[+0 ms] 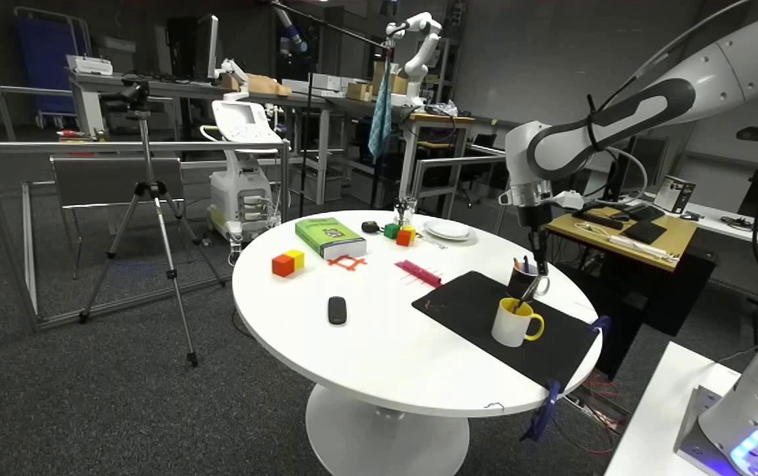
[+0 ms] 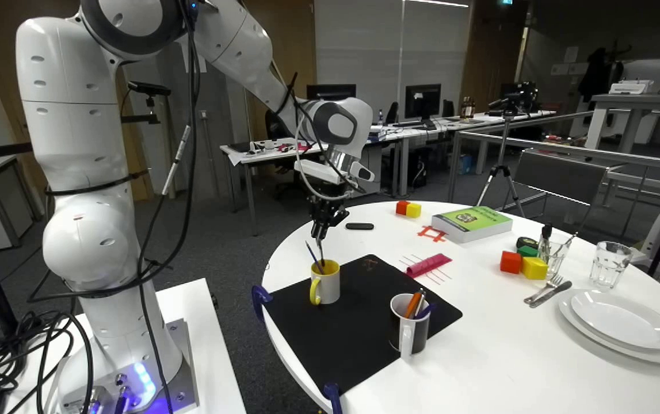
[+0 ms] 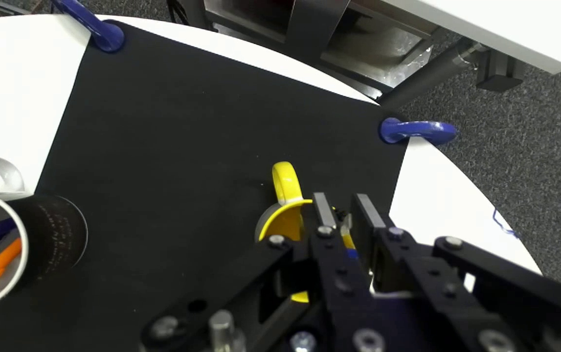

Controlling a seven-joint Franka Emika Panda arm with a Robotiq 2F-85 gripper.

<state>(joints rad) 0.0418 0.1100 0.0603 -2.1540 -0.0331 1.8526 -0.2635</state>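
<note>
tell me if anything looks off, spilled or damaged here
A small blue squiggle on the white table, near its edge, looks odd, perhaps a stray pen mark. Otherwise nothing looks spilled or damaged: the yellow-handled mug and the dark mug stand upright.

Free mat (image 3: 177, 137) between dark mug (image 3: 57, 234) and probable pencil (image 2: 314, 256) in white mug (image 2: 331, 289)

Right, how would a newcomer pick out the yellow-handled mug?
On the round white table, find the black mat with two blue clamps. The white mug stands upright on it. Unlike the black mug nearby, its handle and inside are yellow.
</note>
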